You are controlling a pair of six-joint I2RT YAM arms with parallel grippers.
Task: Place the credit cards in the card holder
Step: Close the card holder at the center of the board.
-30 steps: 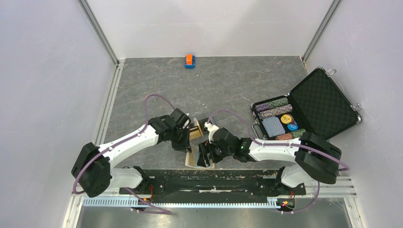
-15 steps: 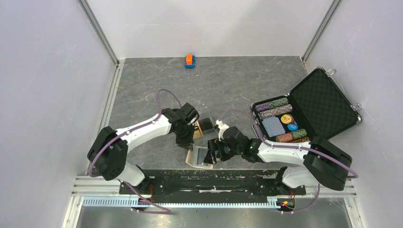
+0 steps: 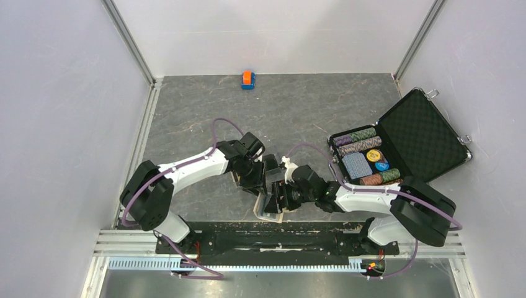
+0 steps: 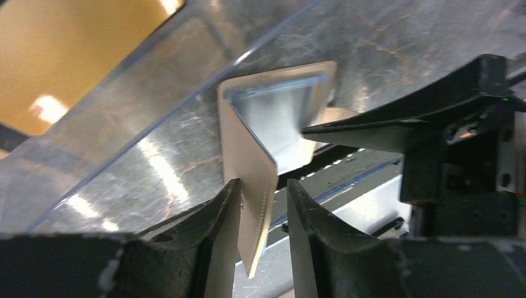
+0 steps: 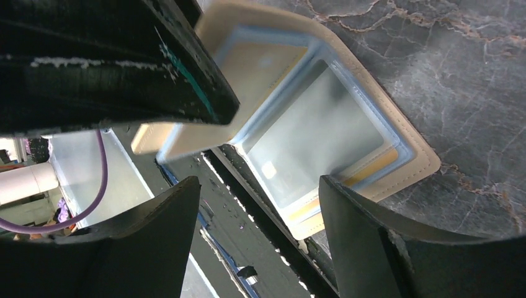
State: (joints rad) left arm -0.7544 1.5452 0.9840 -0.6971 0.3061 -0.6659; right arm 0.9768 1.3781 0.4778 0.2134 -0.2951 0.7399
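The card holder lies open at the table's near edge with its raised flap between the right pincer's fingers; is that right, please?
Not quite: the card holder lies open at the table's near edge, but its raised flap is between the left pincer's fingers, as the left wrist view shows; the right pincer hangs open above.

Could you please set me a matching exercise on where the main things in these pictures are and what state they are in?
Things:
1. card holder
2. black case
3. orange-and-blue block
4. right gripper

Places or states:
A. alone at the far edge of the table
B. open wide, right above the card holder
C. lid open, on the table's right side, poker chips inside
D. lying open, one flap raised between the fingers of the left gripper

Pairs: 1-D, 2-C, 3-A, 4-B
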